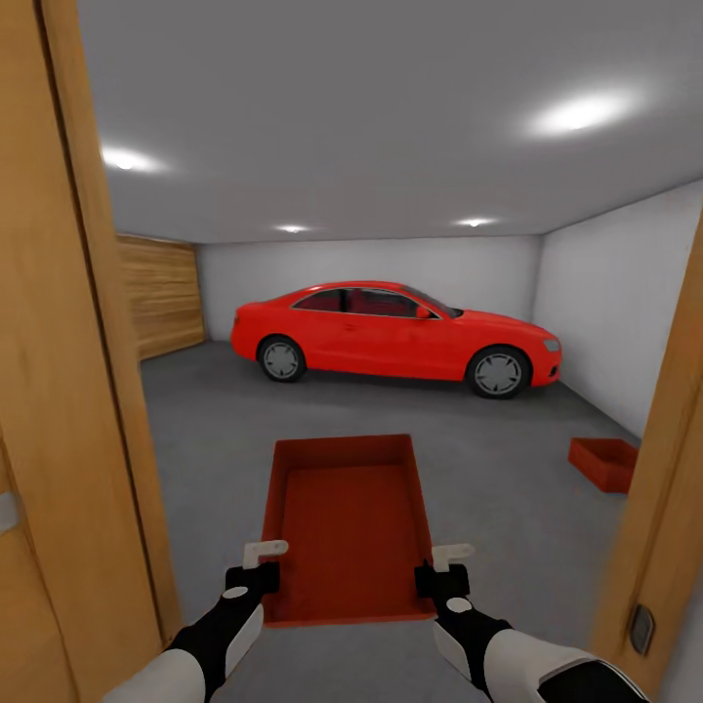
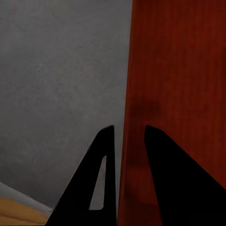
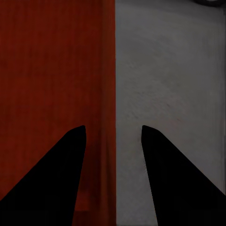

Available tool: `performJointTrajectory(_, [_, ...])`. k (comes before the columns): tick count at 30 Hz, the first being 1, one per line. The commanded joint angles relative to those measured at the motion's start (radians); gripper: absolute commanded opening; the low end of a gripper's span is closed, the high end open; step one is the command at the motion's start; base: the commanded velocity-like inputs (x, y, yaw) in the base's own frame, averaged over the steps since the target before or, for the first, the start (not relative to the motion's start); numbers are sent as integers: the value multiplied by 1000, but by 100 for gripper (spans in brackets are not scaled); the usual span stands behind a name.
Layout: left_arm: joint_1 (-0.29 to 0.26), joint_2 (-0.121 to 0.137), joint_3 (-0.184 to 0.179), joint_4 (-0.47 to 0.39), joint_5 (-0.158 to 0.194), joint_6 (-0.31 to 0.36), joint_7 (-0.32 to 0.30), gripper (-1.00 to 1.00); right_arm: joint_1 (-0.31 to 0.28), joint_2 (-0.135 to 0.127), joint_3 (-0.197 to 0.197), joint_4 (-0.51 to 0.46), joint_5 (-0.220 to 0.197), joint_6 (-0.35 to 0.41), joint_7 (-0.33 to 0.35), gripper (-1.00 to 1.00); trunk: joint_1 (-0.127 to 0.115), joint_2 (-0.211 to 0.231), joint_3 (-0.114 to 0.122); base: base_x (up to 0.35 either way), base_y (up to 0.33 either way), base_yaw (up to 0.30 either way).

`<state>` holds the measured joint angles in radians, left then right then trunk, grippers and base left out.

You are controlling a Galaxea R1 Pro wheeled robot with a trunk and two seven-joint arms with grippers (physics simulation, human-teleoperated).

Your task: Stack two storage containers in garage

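Head view showed both grippers, left (image 1: 256, 564) and right (image 1: 441, 566), clamping the carried container (image 1: 349, 522) at the garage doorway; the other container (image 1: 605, 462) already sat on the floor (image 1: 215, 410) at two o'clock, stacking remaining.

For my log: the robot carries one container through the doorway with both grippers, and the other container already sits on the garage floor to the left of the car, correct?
Not quite. The other container sits on the floor to the right, near the right wall, as the head view shows. The rest holds: both grippers, left and right, carry the container.
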<state>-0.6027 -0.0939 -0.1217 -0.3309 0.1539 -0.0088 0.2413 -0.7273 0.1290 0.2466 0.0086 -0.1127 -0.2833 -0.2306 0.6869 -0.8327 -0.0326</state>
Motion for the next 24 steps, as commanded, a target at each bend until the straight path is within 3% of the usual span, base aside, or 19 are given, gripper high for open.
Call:
performJointTrajectory(1, [0,40,1,1,15,0,10,-100,-1,1,-26,-2,24,-40,4,-100,1,-1,-2,306,193,-283])
performJointTrajectory(11, [0,40,1,0,14,-2,10,-100,-1,1,-26,-2,24,-40,4,-100,1,-1,-2,234,149,-266])
performJointTrajectory(24, [0,40,2,0,12,-2,13,-100,-1,1,-26,-2,24,-39,4,-100,1,-1,-2,33,11,-22])
